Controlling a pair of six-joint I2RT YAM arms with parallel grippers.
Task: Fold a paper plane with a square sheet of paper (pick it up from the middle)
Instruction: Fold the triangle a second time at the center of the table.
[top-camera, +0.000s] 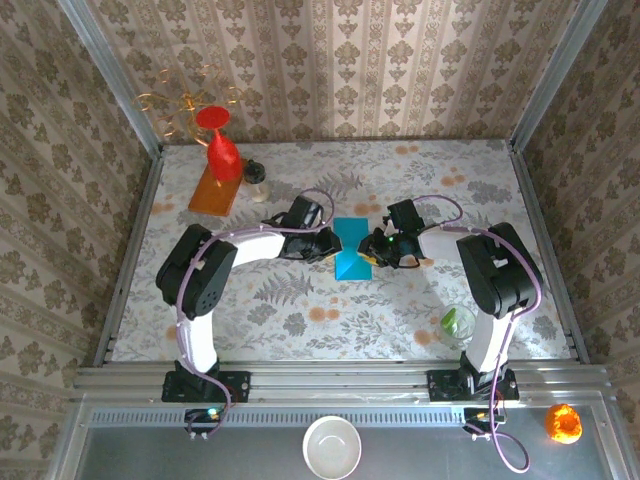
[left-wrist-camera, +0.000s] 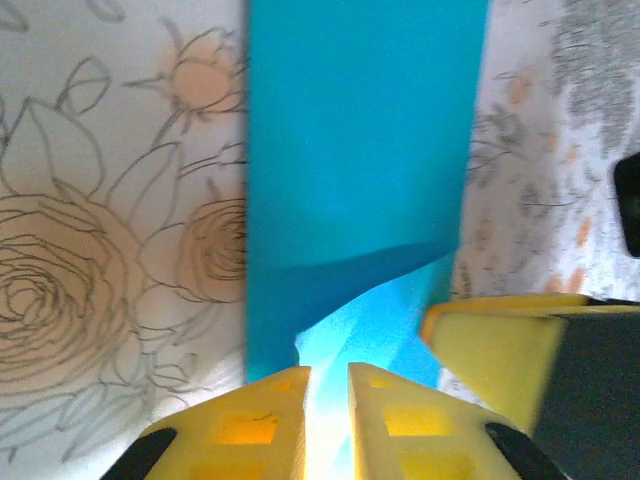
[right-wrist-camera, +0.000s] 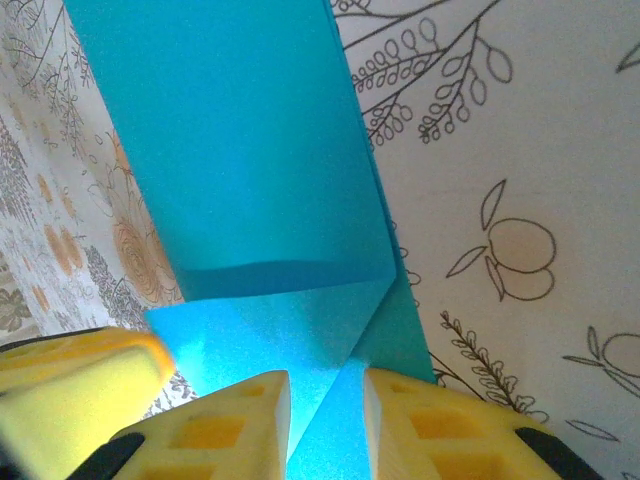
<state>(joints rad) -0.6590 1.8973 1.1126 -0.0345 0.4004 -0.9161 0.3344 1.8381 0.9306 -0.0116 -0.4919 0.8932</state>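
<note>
1. I have the teal sheet of paper (top-camera: 350, 250) lying mid-table on the floral tablecloth (top-camera: 300, 310), partly folded. One flap is turned over at its 6 o'clock end.
2. The left gripper (top-camera: 328, 247) sits at the sheet's 9 o'clock edge and the right gripper (top-camera: 380, 250) at its 3 o'clock edge. My guess is that they face each other so both can work the same fold.
3. In the left wrist view, the left gripper (left-wrist-camera: 328, 375) is part open over a raised, bright bit of the sheet (left-wrist-camera: 360, 150). The rest of the sheet runs flat toward 12 o'clock.
4. In the right wrist view, the flap's crease runs into the right gripper (right-wrist-camera: 325, 385). There is a gap between the jaws, so I can't tell whether they bite the paper.
5. The raised near end probably means the flap is being lifted rather than pressed down.
</note>
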